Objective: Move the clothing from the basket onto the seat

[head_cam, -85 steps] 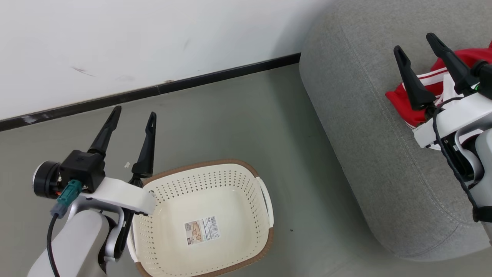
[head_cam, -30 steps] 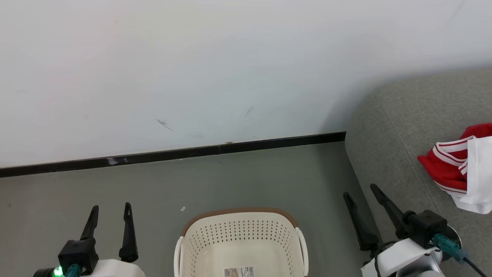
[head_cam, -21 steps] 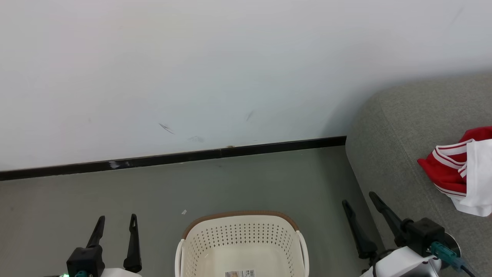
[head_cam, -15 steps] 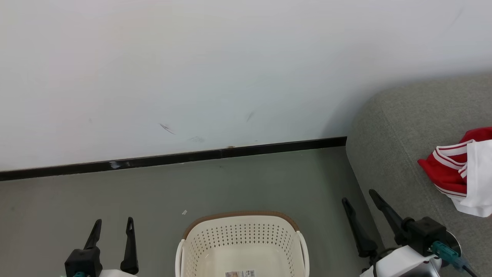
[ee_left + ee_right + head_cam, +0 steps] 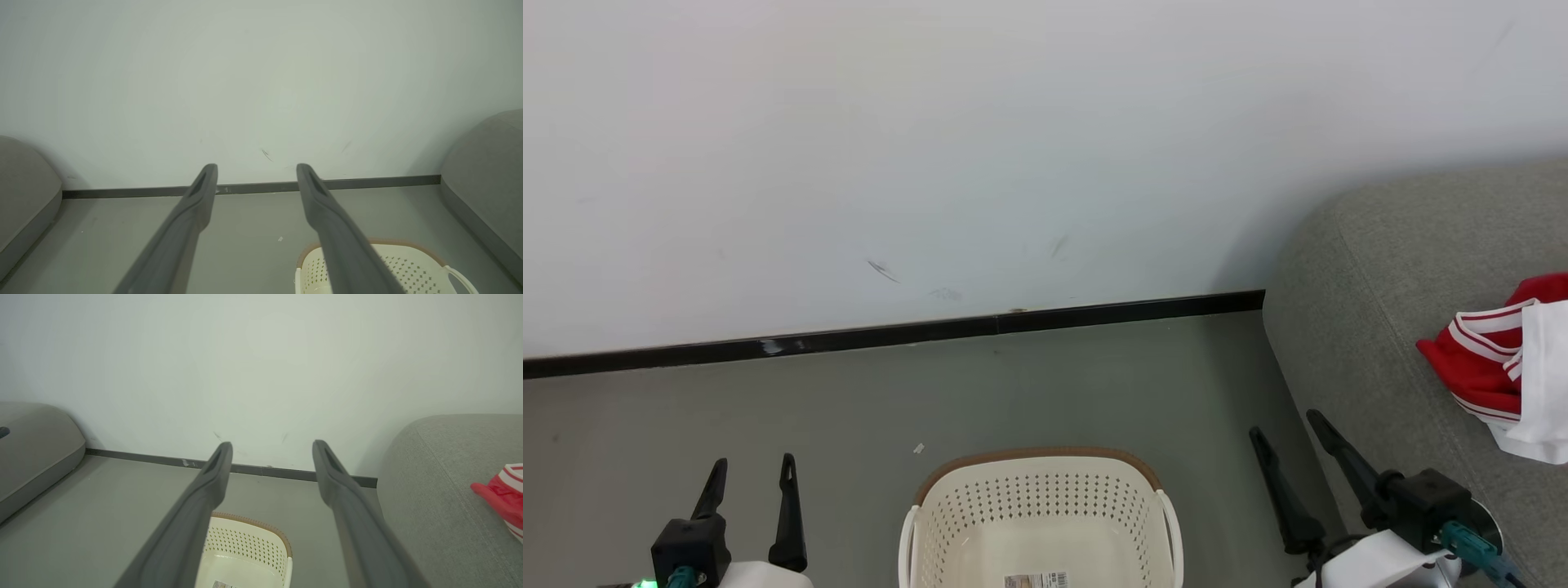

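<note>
Clothing (image 5: 1478, 367) is in neither pair of fingers. The left gripper (image 5: 753, 464) has its fingers (image 5: 192, 216) spread wide with nothing between them, pointing over bare floor (image 5: 1013, 384) toward the wall (image 5: 931, 163). The right gripper (image 5: 1285, 425) likewise holds its fingers (image 5: 208, 486) wide apart and empty, raised just beside the near edge of the seat (image 5: 1372, 327). Between the two grippers the basket (image 5: 1037, 452) sits on the floor; what shows of its bottom carries a paper label (image 5: 1036, 581) and no garment. Further out to the right, the red and white jersey lies bunched on the grey seat cushion, well apart from the right fingers.

Judged from this, the transfer itself looks done, and the step in hand is parking the arms at rest. The next move seems to call for little: check that no cloth hangs over the seat's rounded edge, where it might slide off, and otherwise hold both arms clear of basket and jersey.
</note>
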`<state>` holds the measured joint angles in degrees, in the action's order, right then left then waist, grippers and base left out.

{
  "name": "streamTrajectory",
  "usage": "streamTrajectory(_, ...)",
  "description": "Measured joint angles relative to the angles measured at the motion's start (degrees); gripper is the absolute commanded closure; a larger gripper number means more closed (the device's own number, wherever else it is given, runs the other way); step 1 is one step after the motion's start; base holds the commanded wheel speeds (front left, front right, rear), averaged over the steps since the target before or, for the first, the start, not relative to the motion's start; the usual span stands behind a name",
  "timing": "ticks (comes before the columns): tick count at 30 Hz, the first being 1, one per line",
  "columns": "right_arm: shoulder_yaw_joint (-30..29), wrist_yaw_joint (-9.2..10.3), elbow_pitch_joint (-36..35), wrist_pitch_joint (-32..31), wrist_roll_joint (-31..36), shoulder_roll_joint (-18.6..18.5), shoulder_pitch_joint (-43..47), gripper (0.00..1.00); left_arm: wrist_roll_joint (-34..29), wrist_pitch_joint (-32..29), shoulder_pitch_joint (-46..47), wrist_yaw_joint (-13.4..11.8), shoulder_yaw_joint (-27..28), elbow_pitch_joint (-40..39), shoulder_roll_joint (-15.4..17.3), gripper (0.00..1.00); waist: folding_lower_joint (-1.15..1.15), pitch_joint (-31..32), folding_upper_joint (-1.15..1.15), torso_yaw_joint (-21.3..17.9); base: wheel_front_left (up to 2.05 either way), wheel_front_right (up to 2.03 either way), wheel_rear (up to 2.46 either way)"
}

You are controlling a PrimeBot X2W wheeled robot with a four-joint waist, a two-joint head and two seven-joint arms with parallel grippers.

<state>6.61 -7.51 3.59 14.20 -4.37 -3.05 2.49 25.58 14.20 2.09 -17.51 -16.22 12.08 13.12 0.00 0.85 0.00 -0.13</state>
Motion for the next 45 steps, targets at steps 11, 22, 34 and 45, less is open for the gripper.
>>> streamTrajectory(11,-0.26,0.0,-0.88,0.0,0.01,0.29,0.87,0.0,-0.02,0.0,1.22,0.03,0.44,0.41,1.13,0.0,0.0,-0.39,0.0,0.47,0.0,0.0,0.0)
streamTrajectory(22,-1.23,0.0,-1.03,0.0,0.18,0.49,0.87,0.0,-0.45,0.0,1.32,0.02,0.2,0.75,0.98,0.0,0.0,-0.58,0.0,0.67,0.0,0.0,0.0)
streamTrajectory(34,-1.68,-0.01,-0.96,-0.02,0.19,0.57,0.9,1.0,-0.49,-0.01,1.28,0.0,0.11,1.05,0.65,1.0,0.0,-0.56,0.0,0.95,0.0,0.0,0.0)
streamTrajectory(45,-0.3,0.0,0.94,-0.08,-2.42,1.15,3.67,1.0,2.01,-1.05,-1.66,1.1,-0.01,3.72,-2.38,1.0,0.0,-0.64,0.0,0.86,0.0,0.0,0.0)
